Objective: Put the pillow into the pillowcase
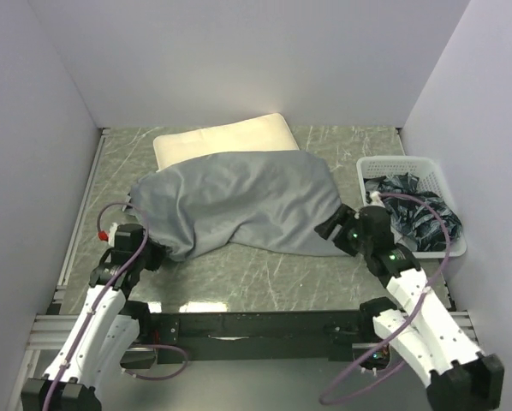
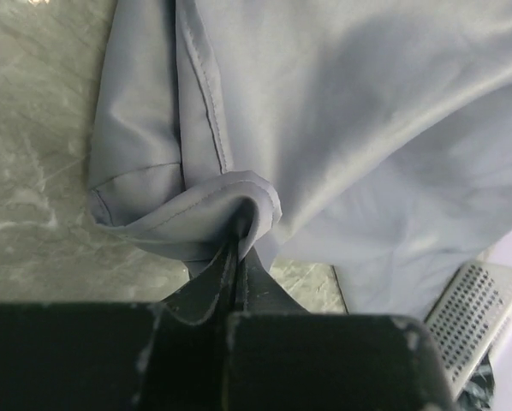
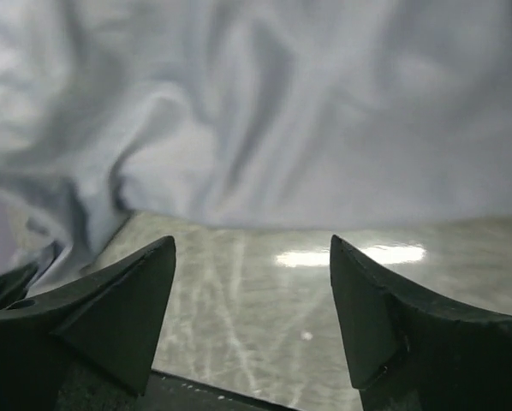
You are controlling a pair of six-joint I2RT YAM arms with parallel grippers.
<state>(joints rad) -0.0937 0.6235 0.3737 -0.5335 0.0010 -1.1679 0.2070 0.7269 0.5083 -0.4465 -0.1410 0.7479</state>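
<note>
Pinching the hem of the pillowcase (image 1: 239, 201) with my left gripper (image 2: 239, 255), down near the front-left corner of the tabletop (image 1: 264, 278). The jaws are squeezed flat together on a rolled fold of the grey fabric, with the stitched seam running away right above them. I reckon that hold is there to anchor the sack so it doesn't slide around while the rest gets sorted.

Moving right, the pillowcase sprawls across the middle of the tabletop, puffed up in a big lump. The pillow (image 1: 226, 137) pokes out along its far side, a cream strip toward the back edge, left of centre. The rest of it is covered by the grey cloth. Honestly can't tell from up top whether it's properly inside or the sack is just draped over it, but I think it's not in yet. So not done yet, that far strip needs covering.

My right gripper (image 3: 252, 248) sits at the right end of the sack, jaws spread wide with nothing in them, bare marble between the fingers and the fabric edge just ahead. Looks on its way to grab the front edge near the middle.

Over by the right edge there's a white basket (image 1: 401, 163) with dark packets (image 1: 419, 218), out of the way.
</note>
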